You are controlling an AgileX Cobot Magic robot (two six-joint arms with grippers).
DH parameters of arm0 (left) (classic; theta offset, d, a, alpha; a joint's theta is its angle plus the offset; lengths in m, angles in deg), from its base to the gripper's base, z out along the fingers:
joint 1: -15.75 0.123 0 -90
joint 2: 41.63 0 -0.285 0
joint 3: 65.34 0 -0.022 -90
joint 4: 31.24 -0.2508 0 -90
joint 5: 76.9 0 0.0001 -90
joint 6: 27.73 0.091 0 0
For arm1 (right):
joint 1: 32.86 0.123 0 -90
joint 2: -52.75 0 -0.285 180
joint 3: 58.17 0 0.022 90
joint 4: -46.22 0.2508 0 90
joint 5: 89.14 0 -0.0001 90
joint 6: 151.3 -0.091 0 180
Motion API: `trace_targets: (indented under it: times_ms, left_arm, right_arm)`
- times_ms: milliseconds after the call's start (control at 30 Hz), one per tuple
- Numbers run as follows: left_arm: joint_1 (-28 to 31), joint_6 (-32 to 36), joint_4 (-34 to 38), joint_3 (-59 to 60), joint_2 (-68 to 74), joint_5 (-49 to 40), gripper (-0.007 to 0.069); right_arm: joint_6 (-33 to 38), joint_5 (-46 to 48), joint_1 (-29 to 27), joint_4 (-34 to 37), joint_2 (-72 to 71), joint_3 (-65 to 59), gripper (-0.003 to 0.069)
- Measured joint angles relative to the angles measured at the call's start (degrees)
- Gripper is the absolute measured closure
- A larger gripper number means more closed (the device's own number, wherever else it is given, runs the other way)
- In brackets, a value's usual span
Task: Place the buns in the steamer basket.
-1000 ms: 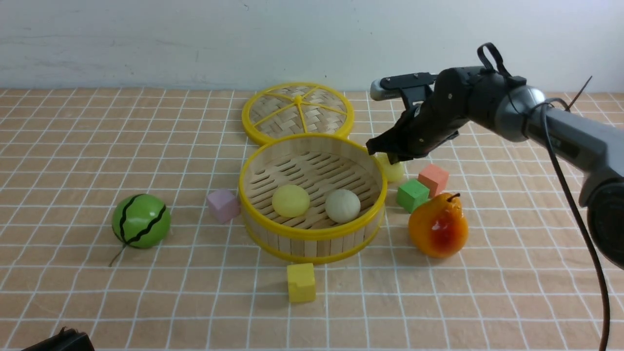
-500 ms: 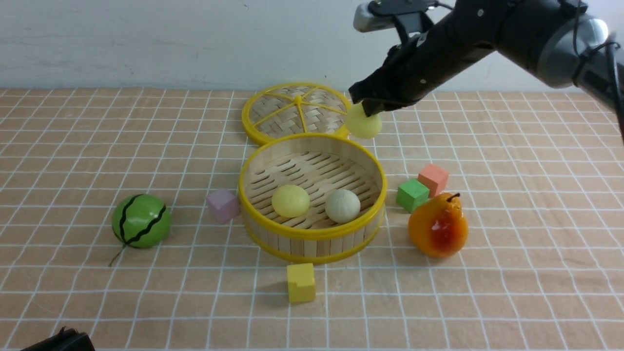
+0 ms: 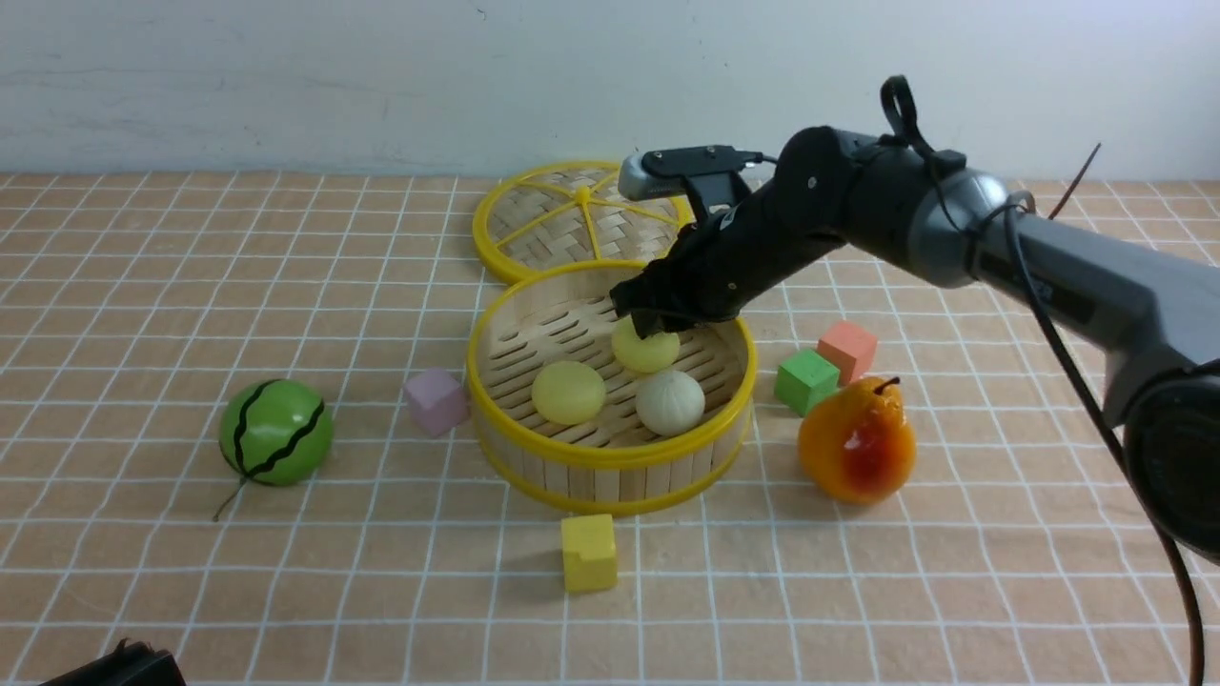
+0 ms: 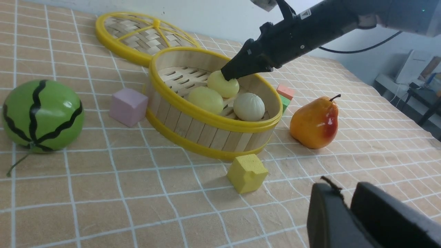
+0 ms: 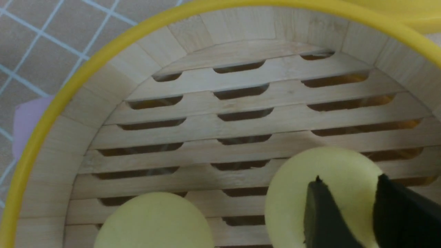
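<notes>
The steamer basket (image 3: 610,459) stands mid-table. Inside it lie a pale yellow bun (image 3: 568,392) and an off-white pleated bun (image 3: 670,402). My right gripper (image 3: 648,329) reaches down into the basket and is letting go of a second pale yellow bun (image 3: 645,351), low behind the other two. In the right wrist view the fingers (image 5: 320,210) are opening around this bun (image 5: 293,193) on the slatted floor. In the left wrist view, my left gripper (image 4: 344,196) is part open and empty, low over the near table. It barely shows in the front view (image 3: 124,662).
The flat woven lid (image 3: 581,219) lies behind the basket. A green watermelon ball (image 3: 276,432) is at the left and a pink cube (image 3: 436,401) is beside the basket. A yellow cube (image 3: 588,551) is in front. Green (image 3: 806,380) and orange (image 3: 847,350) cubes and a pear (image 3: 858,441) are on the right.
My right gripper took the pale yellow bun from the table right of the basket, lifted it over the rim, and has lowered it into the basket. The left arm has not moved.
</notes>
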Motion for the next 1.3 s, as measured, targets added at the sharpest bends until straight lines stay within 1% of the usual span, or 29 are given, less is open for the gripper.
trace_targets:
  times_ms: [33,67,100,133,167,200,233,267,300,367,400,433,467,500,533,633,667,700,833,933,967,1033,1067,1100,1167,1233,1300]
  left_arm:
    - [0.0,0.0,0.0,0.0,0.0,0.0,0.0524]
    - [0.0,0.0,0.0,0.0,0.0,0.0,0.0524]
    - [0.0,0.0,0.0,0.0,0.0,0.0,0.0524]
    - [0.0,0.0,0.0,0.0,0.0,0.0,0.0524]
    - [0.0,0.0,0.0,0.0,0.0,0.0,0.0524]
    - [0.0,0.0,0.0,0.0,0.0,0.0,0.0524]
    - [0.0,0.0,0.0,0.0,0.0,0.0,0.0524]
    - [0.0,0.0,0.0,0.0,0.0,0.0,0.0524]
    - [0.0,0.0,0.0,0.0,0.0,0.0,0.0524]
    - [0.0,0.0,0.0,0.0,0.0,0.0,0.0524]
    - [0.0,0.0,0.0,0.0,0.0,0.0,0.0524]
    - [0.0,0.0,0.0,0.0,0.0,0.0,0.0524]
    - [0.0,0.0,0.0,0.0,0.0,0.0,0.0524]
    - [0.0,0.0,0.0,0.0,0.0,0.0,0.0524]
    - [0.0,0.0,0.0,0.0,0.0,0.0,0.0524]
    - [0.0,0.0,0.0,0.0,0.0,0.0,0.0524]
    - [0.0,0.0,0.0,0.0,0.0,0.0,0.0524]
    - [0.0,0.0,0.0,0.0,0.0,0.0,0.0524]
    - [0.0,0.0,0.0,0.0,0.0,0.0,0.0524]
    - [0.0,0.0,0.0,0.0,0.0,0.0,0.0524]
    - [0.0,0.0,0.0,0.0,0.0,0.0,0.0524]
    - [0.0,0.0,0.0,0.0,0.0,0.0,0.0524]
    - [0.0,0.0,0.0,0.0,0.0,0.0,0.0524]
    - [0.0,0.0,0.0,0.0,0.0,0.0,0.0524]
    - [0.0,0.0,0.0,0.0,0.0,0.0,0.0524]
    - [0.0,0.0,0.0,0.0,0.0,0.0,0.0522]
    - [0.0,0.0,0.0,0.0,0.0,0.0,0.0522]
  right_arm:
    - [0.0,0.1,0.0,0.0,-0.3,0.0,0.0340]
    - [0.0,0.4,0.0,0.0,-0.6,0.0,0.0319]
    - [-0.4,1.6,0.0,-0.1,-1.6,0.0,0.0251]
    - [-1.2,3.7,0.0,-0.3,-3.7,0.0,0.0216]
    - [-1.2,4.1,0.0,-0.3,-3.7,0.0,0.0216]
    - [-2.5,7.9,0.0,-1.6,-6.9,0.0,0.0211]
    - [-2.7,7.9,0.0,-1.9,-7.4,0.0,0.0213]
    - [-4.7,12.8,0.0,-4.7,-11.6,-0.1,0.0249]
    - [-5.0,14.1,0.0,-5.1,-12.1,-0.1,0.0256]
    - [-9.2,21.4,0.0,-10.2,-19.3,-1.5,0.0382]
    - [-11.0,24.1,0.0,-12.5,-23.7,-3.1,0.0480]
    - [-12.0,25.3,0.0,-13.5,-26.3,-4.6,0.0538]
    - [-12.4,25.8,0.0,-13.6,-26.9,-5.4,0.0566]
    - [-14.1,27.0,0.0,-14.5,-32.0,-9.4,0.0638]
    - [-14.8,27.0,0.0,-14.9,-35.3,-11.6,0.0664]
    - [-17.3,25.9,0.0,-15.0,-45.5,-22.2,0.0676]
    - [-17.3,25.8,0.0,-15.0,-46.1,-22.2,0.0676]
    - [-18.5,24.3,0.0,-15.0,-52.4,-28.8,0.0675]
    - [-19.9,23.1,0.0,-14.7,-63.9,-41.0,0.0671]
    - [-20.4,23.1,0.0,-14.4,-73.2,-47.8,0.0668]
    - [-20.4,23.1,0.0,-14.4,-73.2,-48.2,0.0668]
    - [-20.4,23.1,0.0,-14.3,-83.1,-53.2,0.0669]
    - [-20.4,23.1,0.1,-14.3,-83.8,-53.6,0.0668]
    - [-20.4,22.9,0.3,-14.4,-89.8,-56.2,0.0666]
    - [-20.4,23.1,0.4,-14.0,-97.0,-59.4,0.0663]
    - [-20.4,23.0,-0.4,-14.0,-103.1,-62.7,0.0660]
    - [-20.4,22.5,-1.5,-14.5,-105.7,-64.6,0.0660]
